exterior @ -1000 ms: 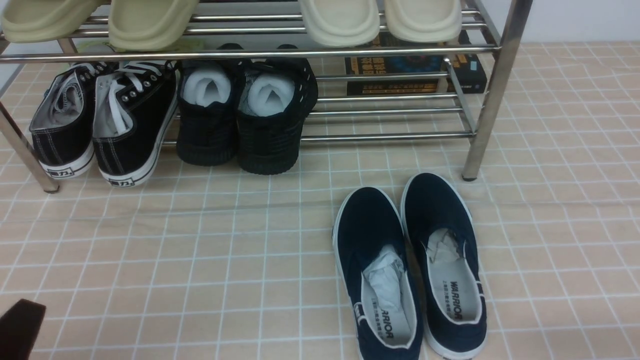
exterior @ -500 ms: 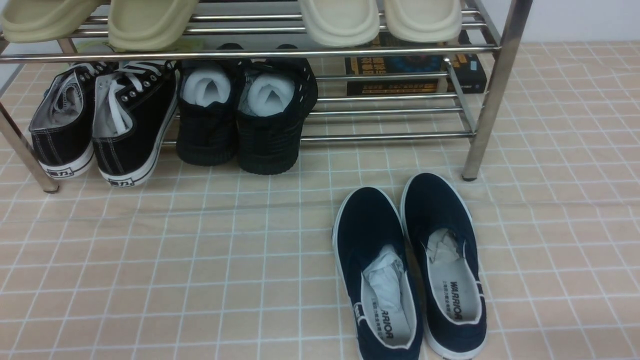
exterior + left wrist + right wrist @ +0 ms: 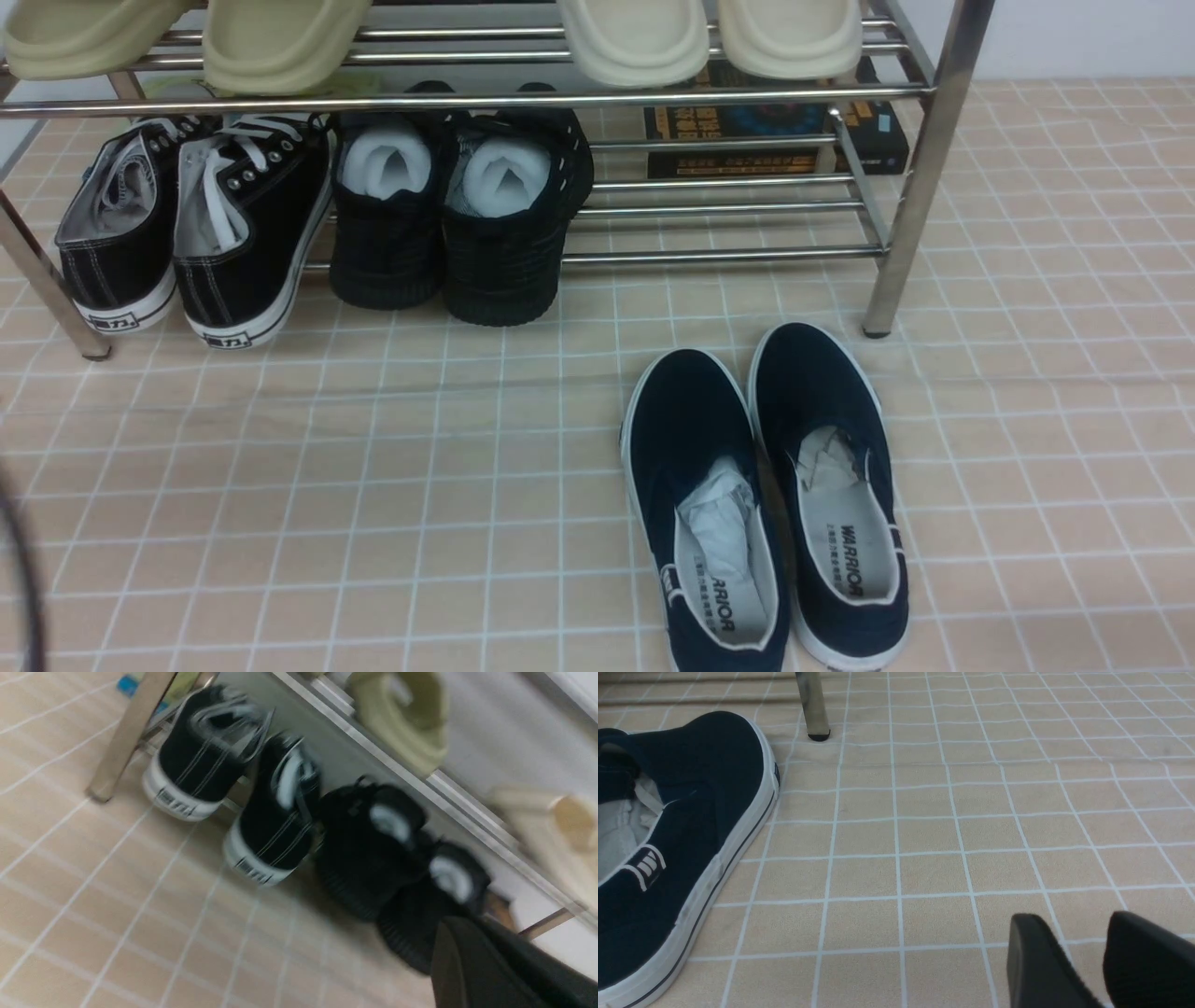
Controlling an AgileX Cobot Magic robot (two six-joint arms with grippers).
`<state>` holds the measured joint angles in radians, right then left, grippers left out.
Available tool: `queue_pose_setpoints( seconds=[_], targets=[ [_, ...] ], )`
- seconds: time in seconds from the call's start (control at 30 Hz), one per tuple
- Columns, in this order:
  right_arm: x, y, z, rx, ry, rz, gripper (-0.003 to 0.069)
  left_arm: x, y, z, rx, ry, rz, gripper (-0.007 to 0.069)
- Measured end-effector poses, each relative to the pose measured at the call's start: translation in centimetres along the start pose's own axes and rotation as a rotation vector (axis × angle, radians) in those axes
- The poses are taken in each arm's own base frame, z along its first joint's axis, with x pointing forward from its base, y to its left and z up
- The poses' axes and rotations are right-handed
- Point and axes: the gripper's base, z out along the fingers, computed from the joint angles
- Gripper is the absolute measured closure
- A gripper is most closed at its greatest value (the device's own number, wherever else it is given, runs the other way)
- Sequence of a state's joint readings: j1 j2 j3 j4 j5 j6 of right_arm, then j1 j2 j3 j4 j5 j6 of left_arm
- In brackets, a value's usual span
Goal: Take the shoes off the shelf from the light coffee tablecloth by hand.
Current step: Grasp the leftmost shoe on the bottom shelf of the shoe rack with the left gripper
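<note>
The shoes, black canvas lace-up sneakers [image 3: 187,224] with white laces and soles, stand on the left of the lower tier of the shelf [image 3: 920,187], heels toward me. They show blurred in the left wrist view [image 3: 243,788], beside a chrome leg [image 3: 126,737]. The light coffee tablecloth [image 3: 373,485] lies under everything. Of my left gripper only one dark finger [image 3: 460,970] shows, well apart from the sneakers; it is shut. My right gripper [image 3: 1073,924] is open and empty, low over the cloth, right of a navy slip-on [image 3: 682,826].
Black mesh shoes [image 3: 457,215] stuffed with white paper stand right of the sneakers. Navy slip-ons [image 3: 766,504] lie on the cloth in front of the rack. Pale slippers [image 3: 280,37] sit on the top tier. A dark box [image 3: 775,131] lies behind. A thin dark cable [image 3: 23,560] crosses the left edge.
A dark part of the left arm at the front view's bottom left corner went out of sight; now a thin dark cable arcs there. All the shoes stay still.
</note>
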<state>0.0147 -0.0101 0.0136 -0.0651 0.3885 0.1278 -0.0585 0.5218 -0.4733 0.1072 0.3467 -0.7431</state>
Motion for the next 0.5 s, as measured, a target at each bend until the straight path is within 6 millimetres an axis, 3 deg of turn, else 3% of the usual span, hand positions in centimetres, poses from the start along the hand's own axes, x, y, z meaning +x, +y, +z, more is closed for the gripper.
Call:
queue_pose_setpoints(
  seconds=[0.17, 0.2, 0.33, 0.5],
  targets=[
    [0.0, 0.0, 0.0, 0.000, 0.000, 0.000, 0.0420, -0.4, -0.3, 3.8, -0.243, 0.365, 0.201, 0.0623],
    [0.0, 0.0, 0.0, 0.000, 0.000, 0.000, 0.0420, -0.2, -0.3, 5.3, -0.303, 0.511, 0.266, 0.0623],
    [0.0, 0.0, 0.0, 0.000, 0.000, 0.000, 0.0420, -0.4, -0.9, 8.3, -0.357, 0.788, 0.389, 0.0623],
    [0.0, 0.0, 0.0, 0.000, 0.000, -0.001, 0.0420, -2.8, -1.9, 11.6, -0.401, 0.821, 0.526, 0.0623]
  ],
)
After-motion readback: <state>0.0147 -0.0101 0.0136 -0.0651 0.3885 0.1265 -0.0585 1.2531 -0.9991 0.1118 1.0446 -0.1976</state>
